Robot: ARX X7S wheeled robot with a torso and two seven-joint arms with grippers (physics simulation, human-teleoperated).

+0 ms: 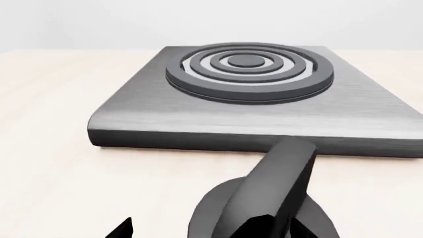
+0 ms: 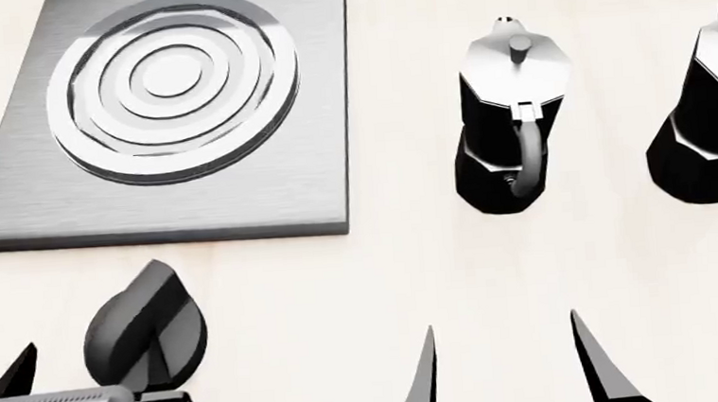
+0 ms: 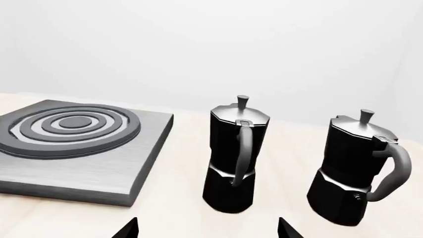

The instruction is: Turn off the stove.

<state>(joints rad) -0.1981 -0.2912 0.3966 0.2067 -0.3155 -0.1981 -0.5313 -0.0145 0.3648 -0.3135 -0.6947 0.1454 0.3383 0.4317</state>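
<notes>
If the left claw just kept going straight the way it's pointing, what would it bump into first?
Most likely the knob, which sits right ahead of the left gripper and close to it. Beyond it lies the stove. How near the fingers are to the knob is hard to judge.

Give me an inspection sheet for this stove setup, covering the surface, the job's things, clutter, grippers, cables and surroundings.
Surface: pale wooden table.
Job's things: the stove lies flat at the far left, nothing on its burner rings; its knob sits on the table just in front of the stove's near edge, handle ridge pointing towards the stove.
Clutter: two moka pots stand upright to the right of the stove, the nearer moka pot and the farther moka pot, apart from each other.
Grippers: left gripper close to the knob, jaws open; right gripper over bare table, jaws open, holding nothing.
Cables: nothing seen.
Surroundings: plain light wall behind the table.
</notes>
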